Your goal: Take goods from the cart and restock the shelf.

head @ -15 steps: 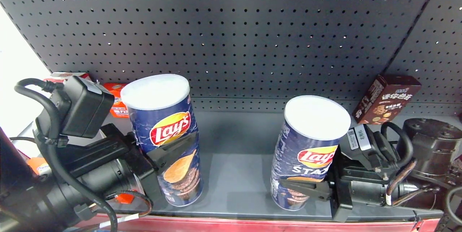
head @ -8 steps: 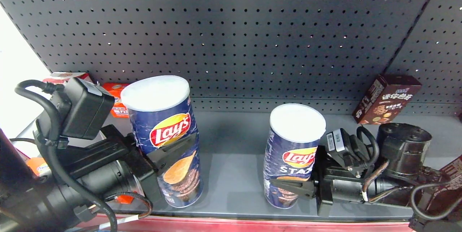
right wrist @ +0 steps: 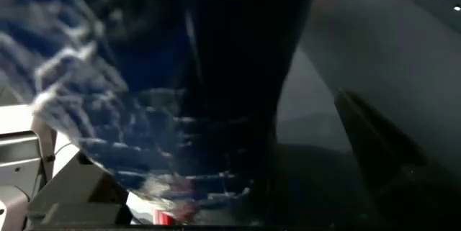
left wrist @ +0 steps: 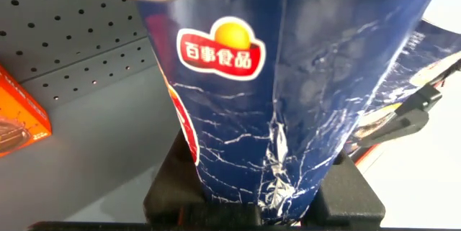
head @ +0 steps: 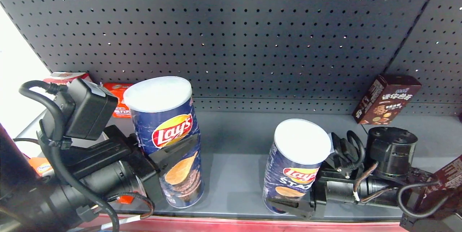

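Fingers of the left gripper (head: pixel 172 144) were clamped on the left chip can (head: pixel 162 127) at about mid-height. One finger (head: pixel 177 148) lay across the can's front and the other was hidden behind it. In the left wrist view the can's blue wall sat right between the finger bases. The can stood upright at 8 o'clock on the shelf (head: pixel 234 160), with its base close to the red front strip (head: pixel 252 224).

The right gripper (head: pixel 292 188) was open around the right chip can (head: pixel 297 167), low on the body. One finger (head: pixel 288 203) showed in front near the base; the other was hidden. That can was at 4 o'clock on the shelf, also near the front edge and well apart from the left chip can. I could not tell whether its base touched the shelf.

Outward, an orange box (head: pixel 117 104) sat at 11 o'clock of the left chip can, near the pegboard back panel (head: pixel 231 44). A red-and-white box (head: pixel 65 77) was just beyond it at 10 o'clock. At 2 o'clock of the right chip can, a brown box (head: pixel 386 98) was tilted, leaning on the back panel.
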